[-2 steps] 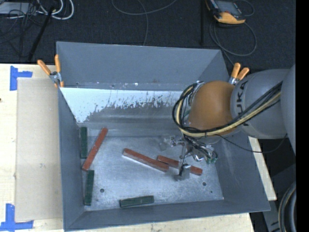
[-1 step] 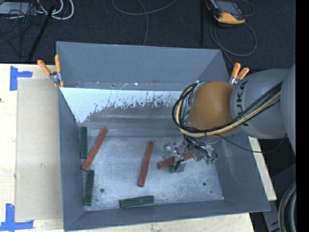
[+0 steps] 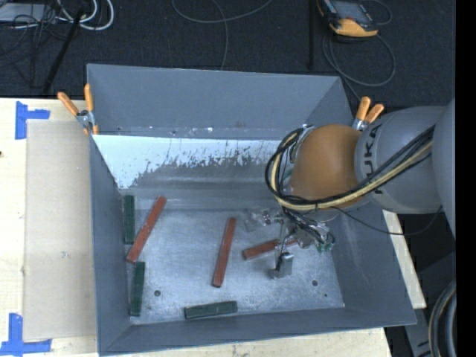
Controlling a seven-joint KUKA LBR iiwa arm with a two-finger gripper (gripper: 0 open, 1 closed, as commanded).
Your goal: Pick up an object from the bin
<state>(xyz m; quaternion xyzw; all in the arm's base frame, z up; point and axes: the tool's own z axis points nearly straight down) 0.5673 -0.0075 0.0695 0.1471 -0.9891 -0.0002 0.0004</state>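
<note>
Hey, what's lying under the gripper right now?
A short red bar on the bin floor, reaching under the gripper. Its right end is covered by the gripper.

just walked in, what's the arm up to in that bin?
The arm has reached in from the right and its gripper is down low over the right part of the grey bin. It sits at the right end of a short red-brown stick lying on the floor; a grasp cannot be confirmed. Two longer red-brown sticks and three dark green sticks lie apart to the left and front.
</note>
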